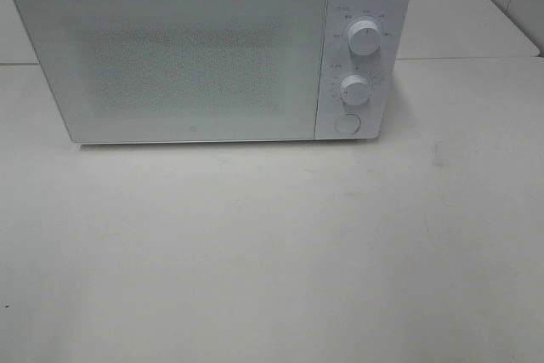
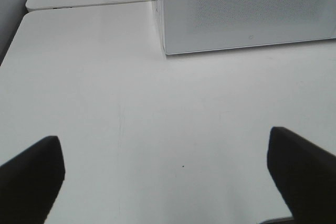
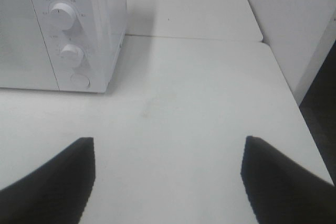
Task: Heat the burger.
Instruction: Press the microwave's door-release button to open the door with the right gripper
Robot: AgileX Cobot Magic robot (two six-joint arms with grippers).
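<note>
1. The white table (image 1: 272, 252) fills all three views. All three show its far edge.
2. The white microwave (image 1: 187, 57) stands at the back with its door (image 1: 170, 57) closed. Only the high view shows its whole front, and that view shows neither gripper.
3. The left gripper (image 2: 164, 148) hovers over bare table with its jaws spread wide, holding nothing.
4. The right gripper (image 3: 169, 145) does likewise, facing the two dials (image 3: 63, 17) and the round button (image 3: 80, 81).
5. The burger appears in no view, so its place and look cannot be told.
</note>
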